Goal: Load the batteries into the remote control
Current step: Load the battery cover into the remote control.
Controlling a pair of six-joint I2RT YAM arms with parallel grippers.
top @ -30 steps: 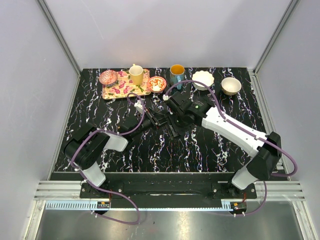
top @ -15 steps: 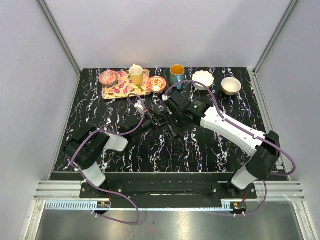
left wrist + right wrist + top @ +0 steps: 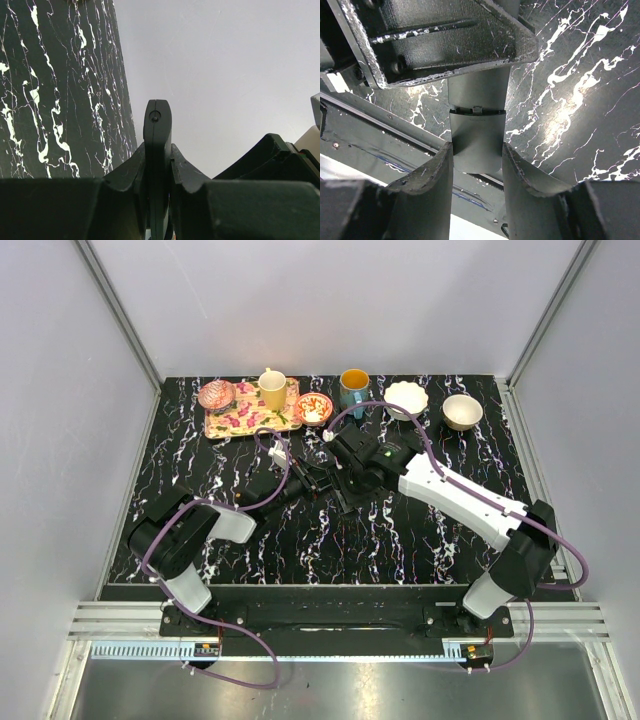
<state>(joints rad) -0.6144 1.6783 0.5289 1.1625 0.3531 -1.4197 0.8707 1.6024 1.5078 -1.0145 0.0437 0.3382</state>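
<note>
The remote control (image 3: 157, 150) is a slim black bar, seen edge-on between the fingers of my left gripper (image 3: 158, 165), which is shut on it. In the right wrist view its end with the rear cover (image 3: 477, 135) sits between the fingers of my right gripper (image 3: 477, 155), whose tips press on its two side edges. The left gripper's body (image 3: 435, 40) is just beyond. From above, both grippers meet over the table's middle, left gripper (image 3: 312, 481), right gripper (image 3: 338, 486). No batteries are in view.
At the table's back stand a patterned tray (image 3: 228, 425) with a yellow cup (image 3: 272, 390) and a pink bowl (image 3: 216, 394), a small bowl (image 3: 313, 408), a teal mug (image 3: 353, 390) and two white bowls (image 3: 406, 398) (image 3: 462, 411).
My right arm has shifted slightly left, closer onto the remote held by the left gripper. The left arm has stayed still.
</note>
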